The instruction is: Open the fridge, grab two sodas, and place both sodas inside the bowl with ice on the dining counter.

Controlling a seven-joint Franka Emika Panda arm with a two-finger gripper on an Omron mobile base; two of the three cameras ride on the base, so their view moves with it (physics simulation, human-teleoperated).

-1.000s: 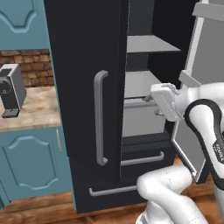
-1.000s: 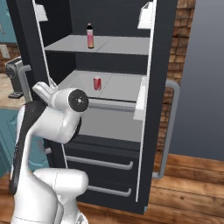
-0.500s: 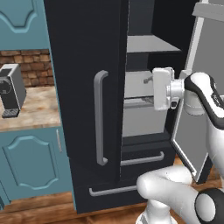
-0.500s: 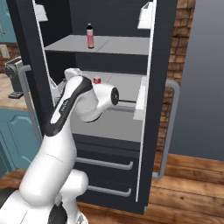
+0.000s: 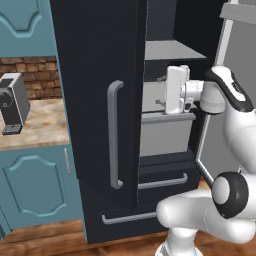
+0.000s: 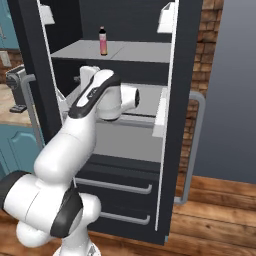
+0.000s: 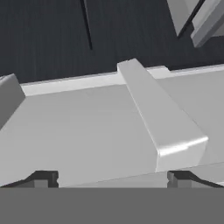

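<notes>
Fridge: we have the black fridge [image 6: 185,65] standing with its right door swung open at the right of the right base view; the left door with its grey bar handle [image 5: 115,135] is partway open too.
Hand: our gripper [image 7: 113,177] is at the level of the middle shelf [image 7: 87,131], its two dark fingertips [image 7: 43,178] spread wide with nothing between them.
Hand view: we look at the bare grey inner face of the left door with a pale door bin sticking out near the right fingertip; no drink lies ahead of the fingers.
Pink-red bottle: it stands upright on the upper shelf [image 6: 130,52], at the upper middle of the right base view [image 6: 103,41], above the hand and a shelf higher.
Red can: we cannot see it; our own arm covers the middle shelf in the right base view.
Key relation: we judge the bottle lies up from the hand, long axis vertical, so a reach for it calls for a lift first.
</notes>
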